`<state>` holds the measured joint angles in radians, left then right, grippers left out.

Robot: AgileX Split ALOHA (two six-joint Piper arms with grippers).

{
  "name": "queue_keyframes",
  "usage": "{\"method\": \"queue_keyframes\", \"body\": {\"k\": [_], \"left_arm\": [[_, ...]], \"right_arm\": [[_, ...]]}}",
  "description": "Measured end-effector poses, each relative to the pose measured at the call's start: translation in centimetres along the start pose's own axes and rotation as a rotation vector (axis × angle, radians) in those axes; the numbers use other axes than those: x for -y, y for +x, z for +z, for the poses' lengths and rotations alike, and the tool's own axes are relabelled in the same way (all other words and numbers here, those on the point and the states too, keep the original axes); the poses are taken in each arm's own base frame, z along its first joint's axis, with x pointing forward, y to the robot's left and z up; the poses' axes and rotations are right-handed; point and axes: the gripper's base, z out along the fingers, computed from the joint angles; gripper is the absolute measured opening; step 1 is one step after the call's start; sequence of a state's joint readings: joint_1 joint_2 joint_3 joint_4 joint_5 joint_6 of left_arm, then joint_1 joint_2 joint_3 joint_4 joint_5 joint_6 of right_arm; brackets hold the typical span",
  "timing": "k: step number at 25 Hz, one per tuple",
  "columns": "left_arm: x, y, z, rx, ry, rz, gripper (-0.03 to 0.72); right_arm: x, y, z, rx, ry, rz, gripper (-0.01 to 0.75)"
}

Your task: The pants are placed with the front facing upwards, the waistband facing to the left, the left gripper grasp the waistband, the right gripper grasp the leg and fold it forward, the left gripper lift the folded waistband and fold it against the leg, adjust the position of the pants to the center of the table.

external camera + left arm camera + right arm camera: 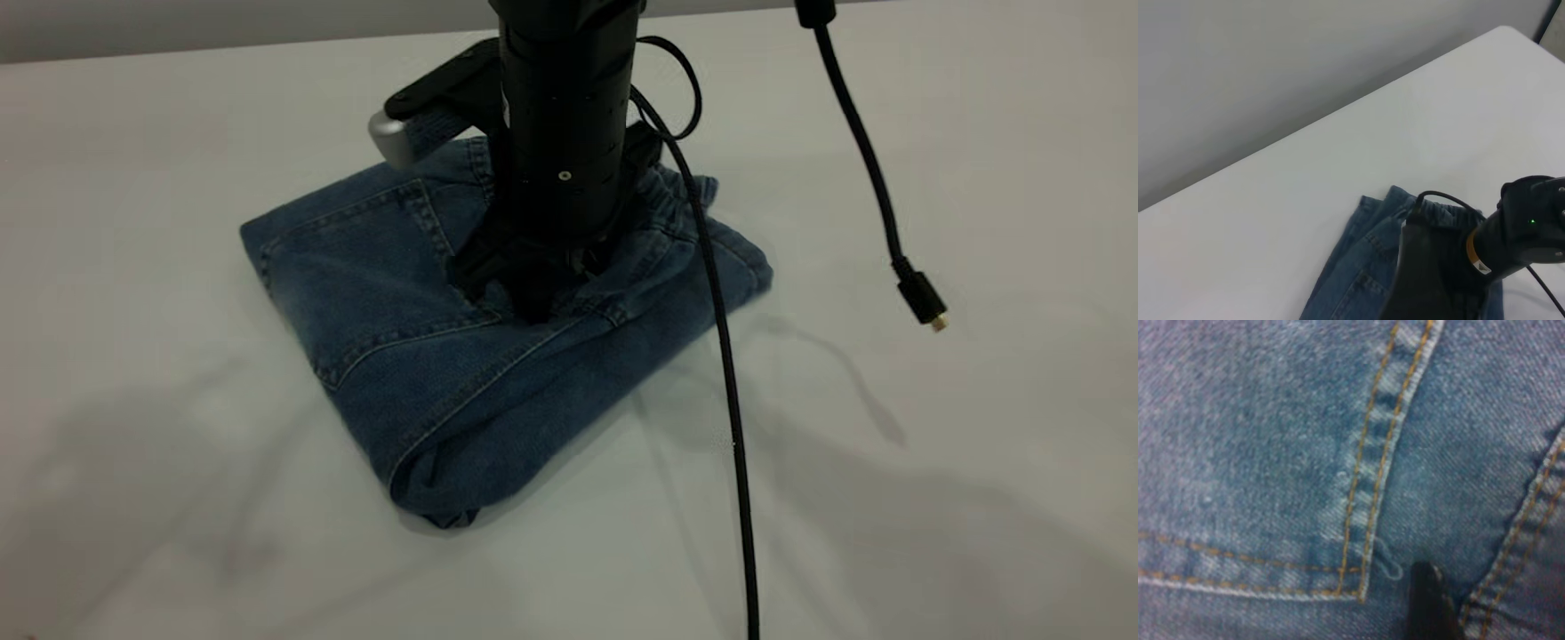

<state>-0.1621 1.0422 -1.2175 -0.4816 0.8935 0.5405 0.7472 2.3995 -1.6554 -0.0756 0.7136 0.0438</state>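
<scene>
The blue denim pants [427, 356] lie folded into a thick square on the white table [933, 498], a patch pocket on top. Their ruched waistband [680, 191] shows at the far edge behind the arm. My right gripper [533, 298] points straight down, partly open, its tip pressed into the denim beside the pocket corner. In the right wrist view the pants [1271, 453] fill the frame, with the right gripper [1426, 603] as one dark tip. My left gripper [1418, 273] hangs high off to the side, looking down on the pants [1358, 280], the waistband [1446, 215] and the right arm.
A black cable [729, 382] droops from the right arm across the pants' right corner and down over the table. A second cable with a metal plug [923, 302] dangles free at the right. The table's far edge [1338, 110] runs behind the pants.
</scene>
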Motion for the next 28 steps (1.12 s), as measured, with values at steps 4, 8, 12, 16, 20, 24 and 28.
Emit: {"method": "queue_keyframes", "body": {"k": [4,8,12,16,20,24,28], "left_arm": [[0.0,0.0,0.0,-0.001,0.001,0.0,0.476],[0.0,0.0,0.0,-0.002,0.001,0.001,0.476],[0.1,0.0,0.0,0.003,0.011,-0.008,0.476],[0.1,0.0,0.0,0.002,0.015,-0.008,0.476],[0.3,0.0,-0.4,0.008,0.016,-0.003,0.476],[0.5,0.0,-0.9,0.02,0.015,0.015,0.476],[0.7,0.0,-1.3,0.028,0.013,0.023,0.476]], "right_arm": [[-0.1,0.2,0.0,-0.022,-0.008,0.158,0.368],[-0.4,0.5,0.0,-0.055,-0.036,0.302,0.368],[-0.9,0.5,0.0,-0.065,-0.086,0.375,0.368],[-1.5,0.4,0.0,-0.077,-0.148,0.501,0.368],[-1.7,0.1,0.0,-0.07,-0.181,0.63,0.368],[-1.6,0.0,0.1,-0.056,-0.164,0.731,0.368],[-1.1,0.0,0.2,-0.039,-0.11,0.808,0.368]]}}
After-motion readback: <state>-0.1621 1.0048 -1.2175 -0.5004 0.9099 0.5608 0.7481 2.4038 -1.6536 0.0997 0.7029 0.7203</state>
